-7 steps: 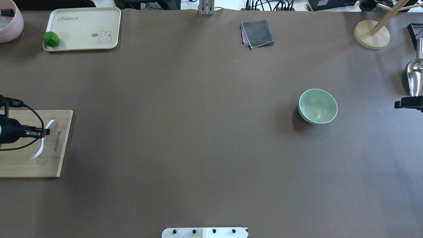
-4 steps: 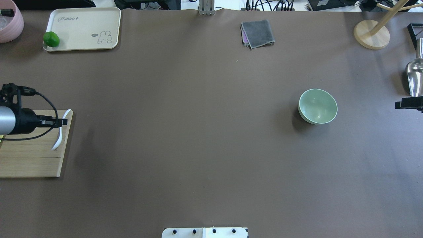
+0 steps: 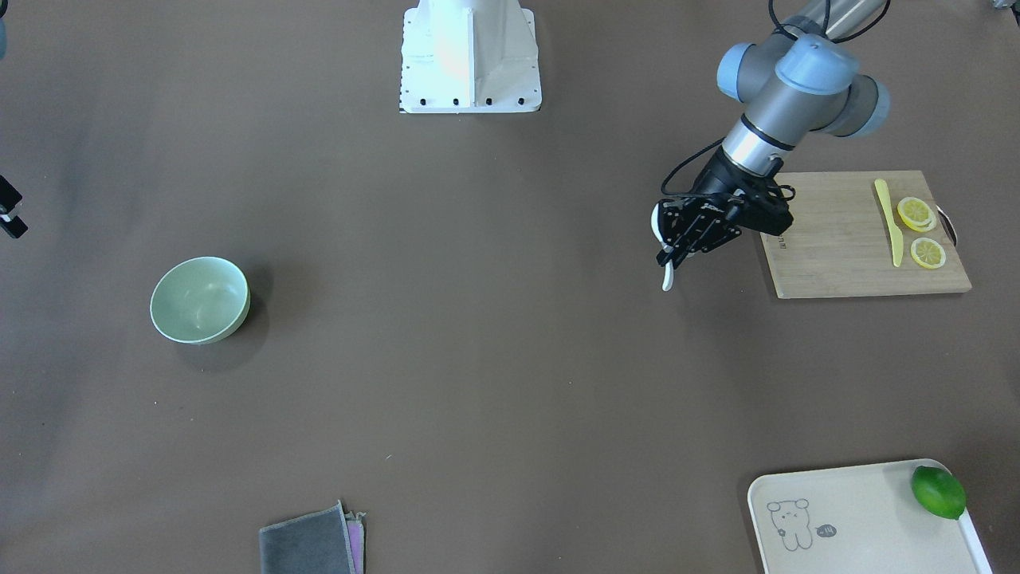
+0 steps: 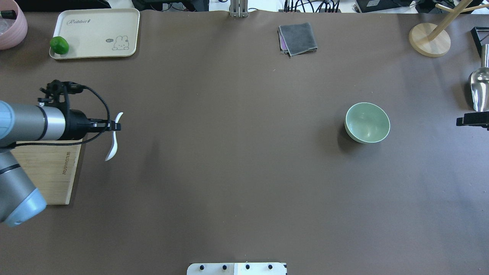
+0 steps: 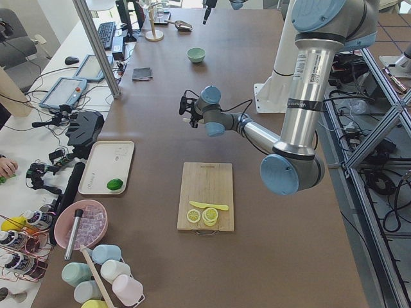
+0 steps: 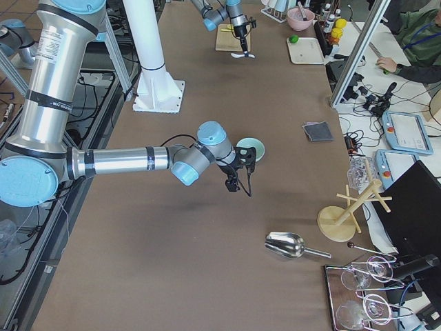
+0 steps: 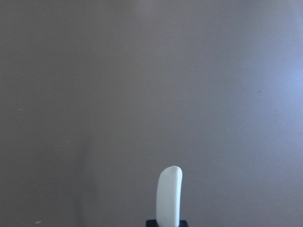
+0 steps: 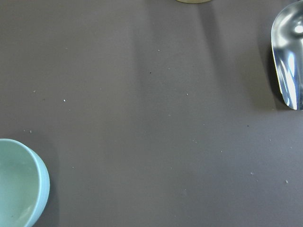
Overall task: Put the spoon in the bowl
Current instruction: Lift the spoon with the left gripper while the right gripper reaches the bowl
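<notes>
My left gripper [image 4: 114,126] is shut on the handle of the white spoon [image 4: 112,148] and holds it above the table, just past the cutting board's edge. In the front view the spoon [image 3: 666,279] hangs below the left gripper [image 3: 668,253]. Its tip shows in the left wrist view [image 7: 169,194] over bare table. The mint-green bowl [image 4: 367,122] stands empty far to the right in the top view, at the left in the front view [image 3: 199,300] and at the right wrist view's corner [image 8: 16,184]. My right gripper [image 4: 464,120] is at the right edge beside the bowl; it is open.
A wooden cutting board [image 4: 46,172] carries a yellow knife [image 3: 888,219] and lemon slices [image 3: 916,214]. A cream tray [image 4: 95,32] holds a lime [image 4: 59,45]. A grey cloth [image 4: 298,38], a metal scoop [image 4: 479,88] and a wooden stand [image 4: 429,40] lie toward the far side.
The left gripper has lifted the spoon off the cutting board and carried it rightward, past the board's edge. The bowl and right arm have not moved.
</notes>
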Controlling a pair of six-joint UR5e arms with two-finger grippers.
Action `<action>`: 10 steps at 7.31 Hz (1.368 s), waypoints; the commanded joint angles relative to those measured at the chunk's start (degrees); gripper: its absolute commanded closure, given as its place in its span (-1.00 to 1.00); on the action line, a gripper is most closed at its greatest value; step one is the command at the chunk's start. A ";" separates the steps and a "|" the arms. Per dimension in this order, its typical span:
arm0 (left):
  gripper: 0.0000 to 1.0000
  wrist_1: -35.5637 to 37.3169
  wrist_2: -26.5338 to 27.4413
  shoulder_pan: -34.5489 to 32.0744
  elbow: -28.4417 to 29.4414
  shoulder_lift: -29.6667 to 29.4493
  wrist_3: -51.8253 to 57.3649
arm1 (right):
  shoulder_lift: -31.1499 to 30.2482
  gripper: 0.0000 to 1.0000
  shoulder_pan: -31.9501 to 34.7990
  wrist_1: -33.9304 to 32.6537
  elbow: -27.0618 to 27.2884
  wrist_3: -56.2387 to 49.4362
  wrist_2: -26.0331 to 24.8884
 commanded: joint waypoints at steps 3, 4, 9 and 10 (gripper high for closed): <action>1.00 1.90 0.84 0.89 -0.84 -1.55 -0.96 | 7.25 -0.95 -7.87 -0.77 0.27 15.11 -5.60; 1.00 1.90 0.84 0.80 -1.28 -1.37 -0.87 | 9.97 -0.95 -12.18 -1.03 -0.33 17.77 -9.56; 1.00 1.90 0.93 0.63 -1.55 -0.93 -0.87 | 13.69 -0.68 -20.47 -5.61 -4.73 19.89 -17.76; 1.00 1.90 1.37 0.63 -1.55 -0.93 -0.87 | 13.78 -0.50 -21.70 -5.52 -4.74 21.56 -19.34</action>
